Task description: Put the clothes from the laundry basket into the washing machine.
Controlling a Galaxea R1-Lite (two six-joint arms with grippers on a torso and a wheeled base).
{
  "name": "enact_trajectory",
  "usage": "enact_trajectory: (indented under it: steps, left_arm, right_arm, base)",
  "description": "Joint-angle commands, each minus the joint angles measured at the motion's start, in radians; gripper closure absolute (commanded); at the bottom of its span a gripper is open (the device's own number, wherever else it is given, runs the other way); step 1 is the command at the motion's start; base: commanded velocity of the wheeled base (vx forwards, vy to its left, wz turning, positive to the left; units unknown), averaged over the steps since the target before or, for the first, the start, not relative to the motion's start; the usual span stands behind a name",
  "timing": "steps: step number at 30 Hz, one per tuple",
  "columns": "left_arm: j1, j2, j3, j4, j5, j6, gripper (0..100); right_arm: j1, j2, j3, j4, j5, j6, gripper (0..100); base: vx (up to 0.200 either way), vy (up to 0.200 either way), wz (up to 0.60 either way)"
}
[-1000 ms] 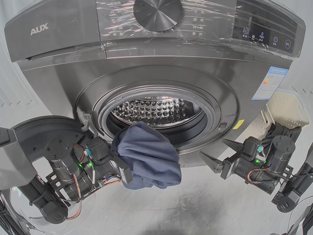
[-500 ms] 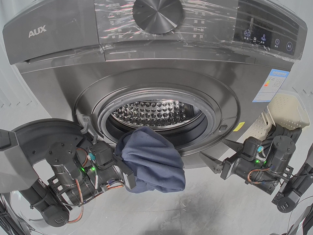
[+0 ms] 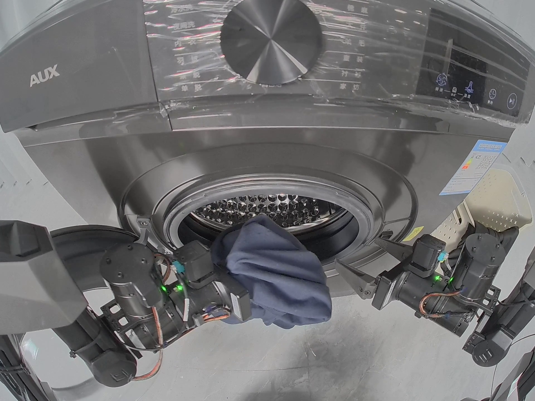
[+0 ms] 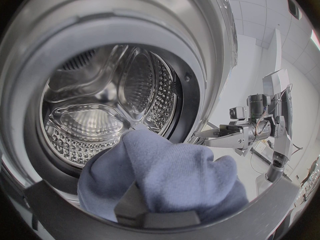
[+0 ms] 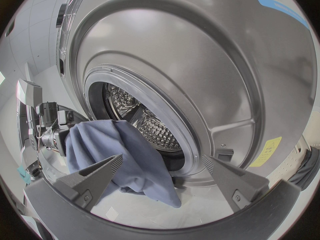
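Note:
The washing machine (image 3: 111,162) stands right in front with its drum (image 3: 267,210) open. A blue garment (image 3: 278,274) hangs over the lower lip of the opening, bunched and drooping toward the floor. My left gripper (image 3: 239,302) is shut on its left side; in the left wrist view the cloth (image 4: 173,170) wraps over the fingers (image 4: 133,204), with the steel drum (image 4: 100,110) just behind. My right gripper (image 3: 370,263) is open and holds nothing, to the right of the opening. In the right wrist view its jaws (image 5: 160,160) stand wide apart, with the garment (image 5: 126,150) beyond them.
The machine's door (image 3: 83,246) is swung open to the left, beside my left arm. A cream laundry basket (image 3: 496,201) sits to the right of the machine, with dark clothing (image 5: 308,169) in it behind my right arm. Grey floor (image 3: 345,357) lies below the opening.
The head camera has moved closer to the machine. My left gripper has carried the blue garment a little rightward and in toward the drum opening. The right gripper has stayed open in place.

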Motion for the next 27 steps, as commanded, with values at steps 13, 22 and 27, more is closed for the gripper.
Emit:
enact_trajectory:
  steps: [13,22,27]
  left_arm:
    - [0.053,0.355,-0.458,0.014,0.135,-0.005,100]
    - [0.062,0.482,-0.666,0.049,0.155,-0.020,100]
    - [0.107,0.493,-0.902,0.258,0.193,-0.023,100]
  right_arm:
    - [0.080,-0.018,0.038,0.009,-0.001,0.004,0]
    - [0.115,-0.020,0.043,0.009,-0.003,0.005,0]
    - [0.116,-0.016,0.044,0.010,-0.003,0.005,0]
  base:
    - [0.000,0.000,0.00]
    - [0.000,0.000,0.00]
    - [0.000,0.000,0.00]
